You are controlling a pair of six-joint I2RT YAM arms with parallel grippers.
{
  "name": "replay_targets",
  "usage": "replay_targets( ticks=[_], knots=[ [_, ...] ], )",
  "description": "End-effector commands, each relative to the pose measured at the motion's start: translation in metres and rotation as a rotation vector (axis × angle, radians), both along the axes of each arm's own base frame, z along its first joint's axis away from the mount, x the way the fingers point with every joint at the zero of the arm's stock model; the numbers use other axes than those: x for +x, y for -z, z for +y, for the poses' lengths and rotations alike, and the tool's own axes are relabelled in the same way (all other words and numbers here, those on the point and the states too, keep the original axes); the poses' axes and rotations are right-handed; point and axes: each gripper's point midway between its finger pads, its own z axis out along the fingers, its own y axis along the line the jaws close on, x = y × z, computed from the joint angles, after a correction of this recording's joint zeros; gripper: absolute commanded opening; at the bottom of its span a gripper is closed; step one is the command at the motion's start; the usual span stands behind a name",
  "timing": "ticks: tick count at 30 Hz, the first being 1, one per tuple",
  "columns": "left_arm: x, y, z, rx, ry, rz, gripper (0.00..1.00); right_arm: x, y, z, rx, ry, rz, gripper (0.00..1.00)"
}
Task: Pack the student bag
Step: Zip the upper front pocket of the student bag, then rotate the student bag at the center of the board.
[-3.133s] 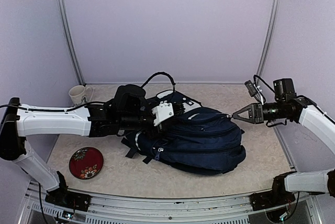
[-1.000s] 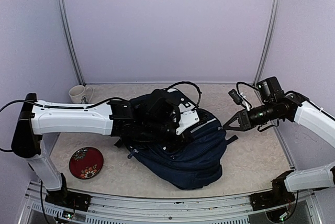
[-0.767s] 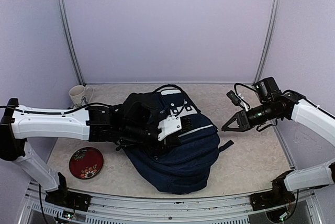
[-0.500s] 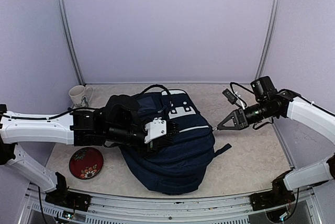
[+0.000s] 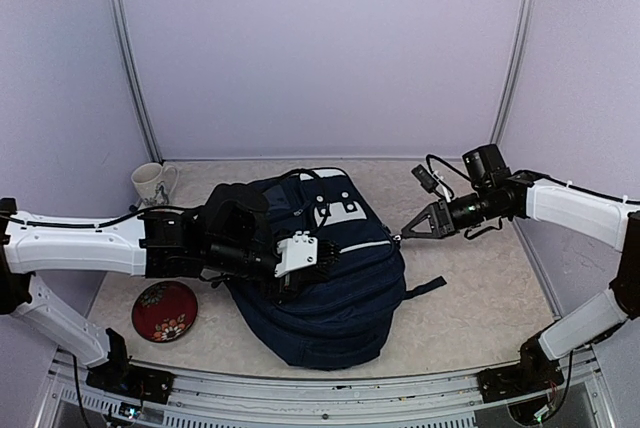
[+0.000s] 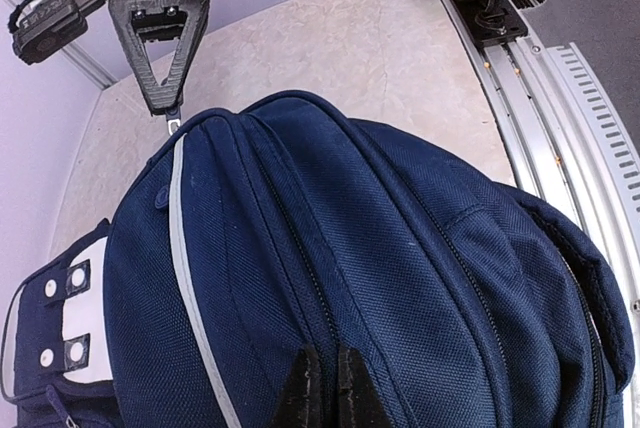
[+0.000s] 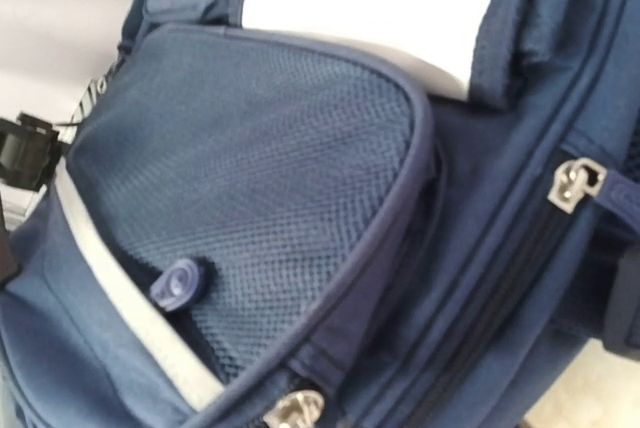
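At the far left a mug (image 5: 153,182) stands at the back of the tabletop (image 5: 480,298), and a red plate (image 5: 165,310) lies nearer to us, both well apart from the bag's opening.

Next comes our left end effector (image 5: 322,254). Its fingers are pressed together on top of the student bag (image 5: 340,298), and in the wrist view they appear to pinch the navy fabric beside a zip seam.

The bag lies on its side in the middle of the tabletop, with its white-patched pockets toward the back wall.

At its right edge our right end effector (image 5: 404,234) is closed to a narrow point on a small metal zipper pull (image 6: 172,125).

We judge the task to be at an early stage. Every zip line we can see looks closed, we see nothing inside the bag, and the mug and plate sit outside it. The bag looks braced on one side and held by a zip on the other. Opening a compartment, loading it and zipping it up all remain to be done.
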Motion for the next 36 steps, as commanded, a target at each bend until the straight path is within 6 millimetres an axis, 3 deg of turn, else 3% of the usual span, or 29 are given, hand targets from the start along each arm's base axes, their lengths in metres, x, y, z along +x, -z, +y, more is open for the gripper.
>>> replay_targets(
  ticks=[1,8,12,13,16,18,20,21,23,25,27,30,33,36],
  knots=[
    [-0.042,0.014,0.01,0.06,0.171,0.089,0.0,0.099,-0.015,-0.037,-0.094,0.31,-0.286,0.0],
    [-0.043,0.015,0.009,0.056,0.177,0.098,0.0,0.11,-0.014,-0.019,-0.057,0.345,-0.309,0.0],
    [-0.043,0.02,0.013,0.076,0.177,0.153,0.0,0.092,0.003,-0.013,-0.055,0.296,-0.254,0.0],
    [-0.041,0.021,0.013,0.08,0.165,0.174,0.04,0.083,0.01,-0.009,-0.061,0.268,-0.233,0.0],
    [-0.037,0.019,0.015,0.101,0.138,0.253,0.55,0.053,0.033,0.005,-0.068,0.187,-0.168,0.0],
    [-0.025,0.003,0.011,0.063,0.068,0.284,0.66,0.038,0.043,0.013,-0.039,0.157,-0.13,0.0],
    [0.01,-0.023,0.012,-0.045,-0.109,0.312,0.7,0.031,0.049,0.016,-0.021,0.15,-0.112,0.0],
    [0.036,-0.035,0.019,-0.115,-0.247,0.356,0.71,0.03,0.051,0.017,-0.021,0.15,-0.11,0.0],
    [0.093,-0.048,0.051,-0.24,-0.516,0.43,0.71,0.027,0.055,0.019,-0.029,0.144,-0.102,0.0],
    [0.147,-0.043,0.105,-0.337,-0.825,0.509,0.69,0.022,0.057,0.024,-0.026,0.126,-0.095,0.0],
    [0.182,-0.024,0.164,-0.378,-1.109,0.53,0.67,0.013,0.061,0.029,-0.025,0.099,-0.08,0.0],
    [0.193,-0.003,0.213,-0.504,-1.285,0.605,0.68,-0.001,0.071,0.031,-0.037,0.078,-0.058,0.0],
    [0.189,0.018,0.218,-0.634,-1.297,0.674,0.68,-0.009,0.079,0.031,-0.035,0.073,-0.041,0.0],
    [0.193,0.058,0.215,-0.528,-1.365,0.72,0.62,-0.02,0.084,0.035,-0.045,0.048,-0.014,0.0]
  ],
)
